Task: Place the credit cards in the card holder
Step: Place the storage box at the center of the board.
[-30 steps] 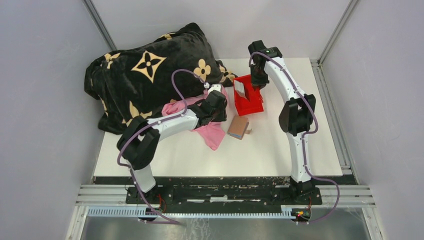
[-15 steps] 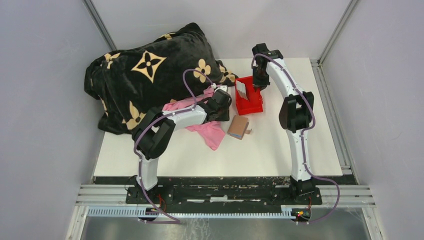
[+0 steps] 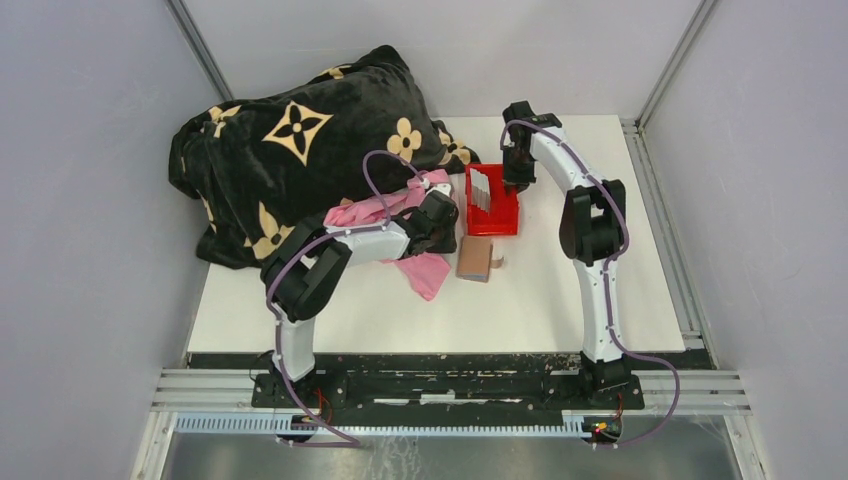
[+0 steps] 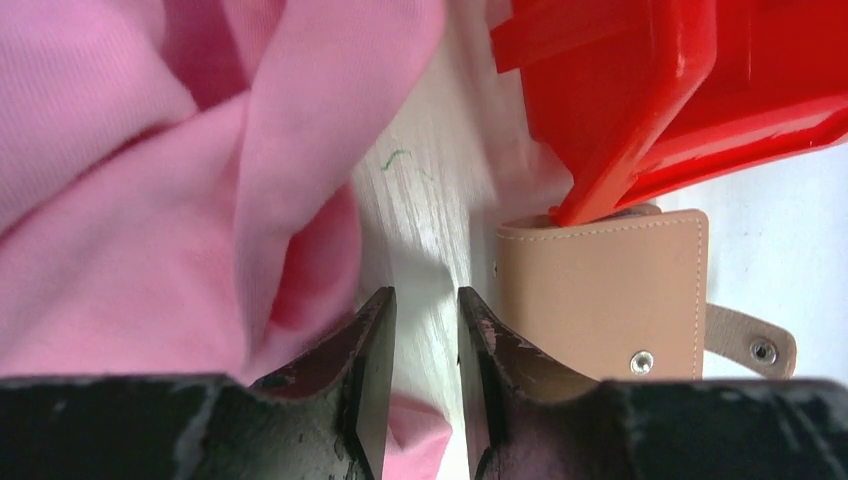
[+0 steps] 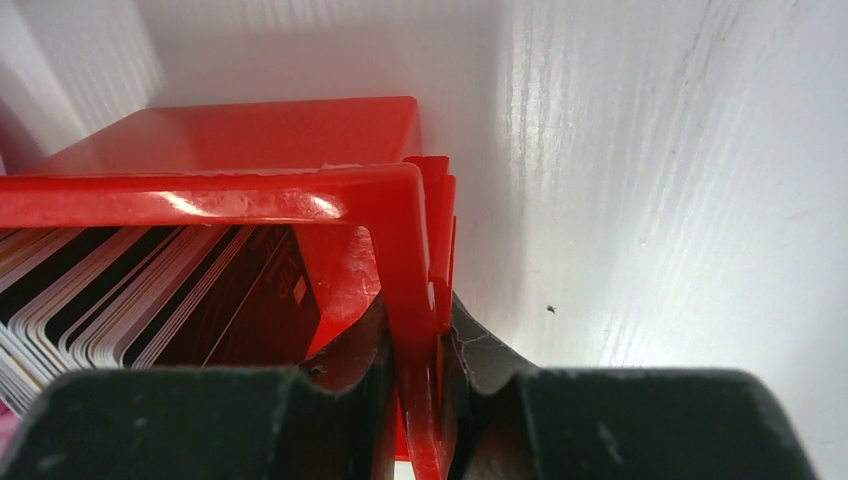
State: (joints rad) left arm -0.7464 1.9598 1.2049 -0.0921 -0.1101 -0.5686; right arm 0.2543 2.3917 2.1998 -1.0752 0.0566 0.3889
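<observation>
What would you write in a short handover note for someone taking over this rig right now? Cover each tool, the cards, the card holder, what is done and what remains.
The left tool is slightly open and empty, low over the table between the pink cloth and the card holder.
The right tool is shut on a wall of the red bin.
The cards stand stacked inside the red bin.
The card holder lies folded, snap tab undone, just in front of the bin.
Done: no card seen out of the bin.
Left: open the holder, draw cards out, slot them in.
</observation>
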